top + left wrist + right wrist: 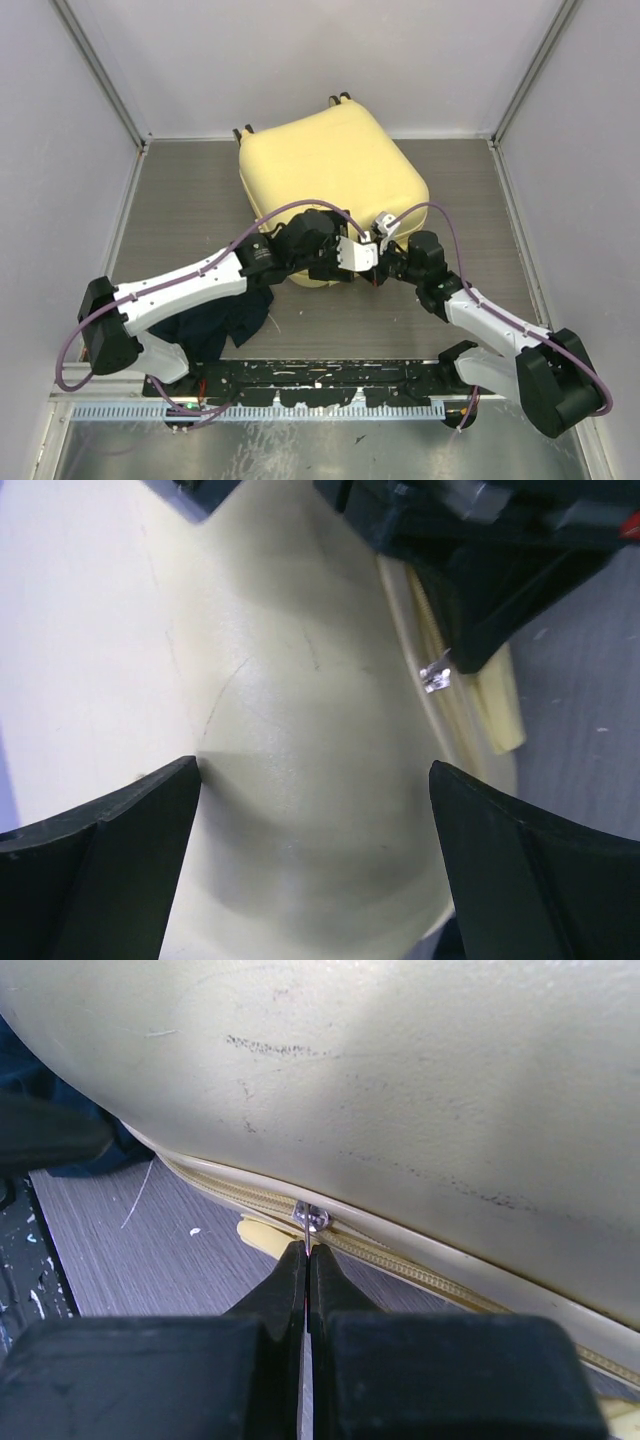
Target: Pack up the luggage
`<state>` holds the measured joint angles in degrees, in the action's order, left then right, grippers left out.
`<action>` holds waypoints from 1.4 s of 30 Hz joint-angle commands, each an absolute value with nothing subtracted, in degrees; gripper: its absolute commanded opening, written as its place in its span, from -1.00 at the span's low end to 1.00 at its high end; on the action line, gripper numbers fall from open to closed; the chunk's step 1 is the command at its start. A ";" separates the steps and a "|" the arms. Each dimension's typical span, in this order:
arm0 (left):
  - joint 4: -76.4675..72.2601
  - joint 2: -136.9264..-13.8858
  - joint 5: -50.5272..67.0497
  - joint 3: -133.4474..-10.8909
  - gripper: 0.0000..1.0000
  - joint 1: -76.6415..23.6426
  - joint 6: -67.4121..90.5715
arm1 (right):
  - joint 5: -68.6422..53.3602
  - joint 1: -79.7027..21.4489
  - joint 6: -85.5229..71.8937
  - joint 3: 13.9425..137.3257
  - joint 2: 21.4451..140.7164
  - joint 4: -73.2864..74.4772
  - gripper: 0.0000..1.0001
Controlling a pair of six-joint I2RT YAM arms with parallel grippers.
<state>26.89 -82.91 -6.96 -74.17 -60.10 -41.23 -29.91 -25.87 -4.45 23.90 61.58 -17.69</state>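
The luggage (330, 165) lies closed on the table, its pale-yellow shell up and its black wheels at the far side. My right gripper (307, 1253) is shut on the small metal zipper pull (313, 1217) at the suitcase's near edge, on the zipper track. That pull (436, 676) also shows in the left wrist view, under the right gripper's black fingers. My left gripper (315, 780) is open just above the shell's rounded near corner (300, 700), with nothing between its fingers. In the top view both grippers meet at the near edge, left gripper (340, 262) beside right gripper (390, 268).
A dark blue garment (225, 320) lies on the table under the left arm, outside the suitcase. A yellow strap or tab (262, 1235) pokes out below the zipper. The black base rail (320, 380) runs along the near edge; grey walls enclose the table.
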 commanded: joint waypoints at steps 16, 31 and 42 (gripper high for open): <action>25.13 -78.40 -10.50 -61.98 0.65 -50.48 -46.71 | -38.04 0.72 11.54 32.22 57.47 -0.13 -0.99; 26.35 -68.98 13.65 -61.60 0.52 -36.22 -45.20 | -36.33 -9.74 1.24 29.94 62.58 -13.40 -0.99; 22.19 -63.16 17.27 -56.61 0.21 -58.03 -39.18 | -31.38 -14.99 -3.45 29.11 64.47 -18.15 -0.99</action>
<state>23.97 -59.64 17.91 -57.93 -53.30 -42.52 -32.14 -14.09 -0.86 29.23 64.88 -11.88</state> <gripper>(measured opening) 0.628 0.043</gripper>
